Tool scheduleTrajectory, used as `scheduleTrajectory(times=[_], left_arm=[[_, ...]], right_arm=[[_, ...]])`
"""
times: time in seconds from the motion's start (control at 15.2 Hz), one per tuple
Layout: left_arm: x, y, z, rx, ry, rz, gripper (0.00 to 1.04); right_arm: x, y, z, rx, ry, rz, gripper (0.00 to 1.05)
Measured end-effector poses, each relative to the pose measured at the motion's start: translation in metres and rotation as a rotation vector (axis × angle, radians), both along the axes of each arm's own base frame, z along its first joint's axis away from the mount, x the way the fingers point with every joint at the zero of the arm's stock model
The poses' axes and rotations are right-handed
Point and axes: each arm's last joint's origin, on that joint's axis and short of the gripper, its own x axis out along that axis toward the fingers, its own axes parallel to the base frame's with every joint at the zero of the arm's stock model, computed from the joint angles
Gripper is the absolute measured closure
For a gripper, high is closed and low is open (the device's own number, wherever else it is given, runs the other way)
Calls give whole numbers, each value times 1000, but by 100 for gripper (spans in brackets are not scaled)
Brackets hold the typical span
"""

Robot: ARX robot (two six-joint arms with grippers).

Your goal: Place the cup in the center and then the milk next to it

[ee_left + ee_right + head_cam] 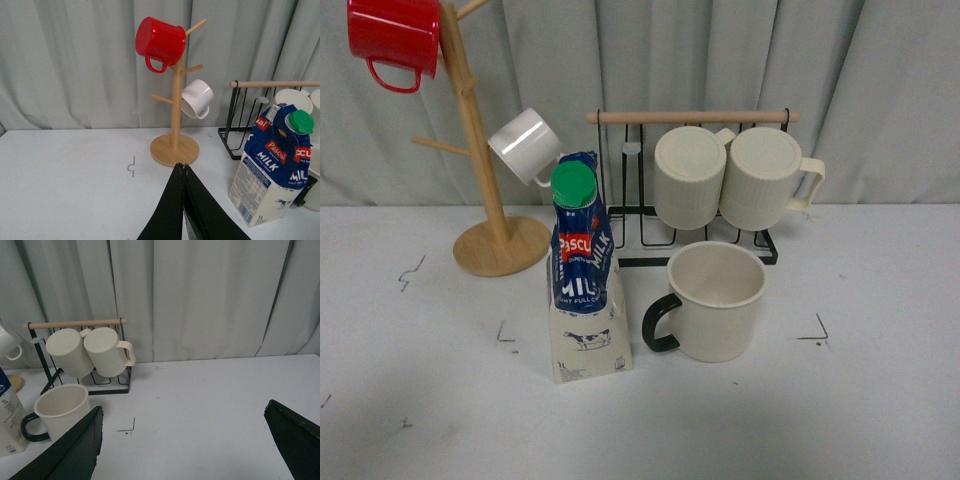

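Observation:
The cup (717, 301), a wide cream mug with a black handle pointing left, stands upright on the table near the middle. It also shows in the right wrist view (61, 411). The milk (586, 270), a tall carton with blue top and green cap, stands just left of the cup, close to its handle; it also shows in the left wrist view (274, 172). My left gripper (183, 169) is shut and empty, short of the wooden tree's base and left of the milk. My right gripper (182, 412) is open and empty over bare table, right of the cup. Neither arm shows in the front view.
A wooden mug tree (480, 170) at the back left holds a red mug (393, 40) and a small white mug (525, 146). A black wire rack (692, 190) behind the cup holds two ribbed cream mugs (735, 178). Black corner marks (817, 330) dot the white table.

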Motion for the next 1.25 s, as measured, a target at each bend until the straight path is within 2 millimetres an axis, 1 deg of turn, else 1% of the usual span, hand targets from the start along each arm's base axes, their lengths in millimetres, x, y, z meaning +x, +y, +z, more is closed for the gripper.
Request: scheduleTrajectory(times=[0.13,0.26,0.33,0.39,0.46,0.72,0.86,0.92,1.25], left_arm=[[-2,0,0,0,-2,0,103],[-12,0,-4,-1,21,0,103],[-13,0,-2,0,4,1,103],[-13,0,-4,0,15,1,103],[-13,0,-3,-1,10,1,91],[-13,0,-4,-1,11,0,31],[-13,0,-4,0,11,0,5],[-13,0,-4,-1,11,0,8],[-13,0,-4,-1,11,0,7]], right_arm=[[0,0,0,0,0,0,6],[0,0,0,0,0,0,6],[0,0,0,0,-2,1,6],[0,0,0,0,0,0,6],[0,0,0,0,-1,0,6],[0,0,0,0,0,0,6],[0,0,0,0,0,0,6],[0,0,0,0,0,0,6],[0,0,0,0,0,0,6]])
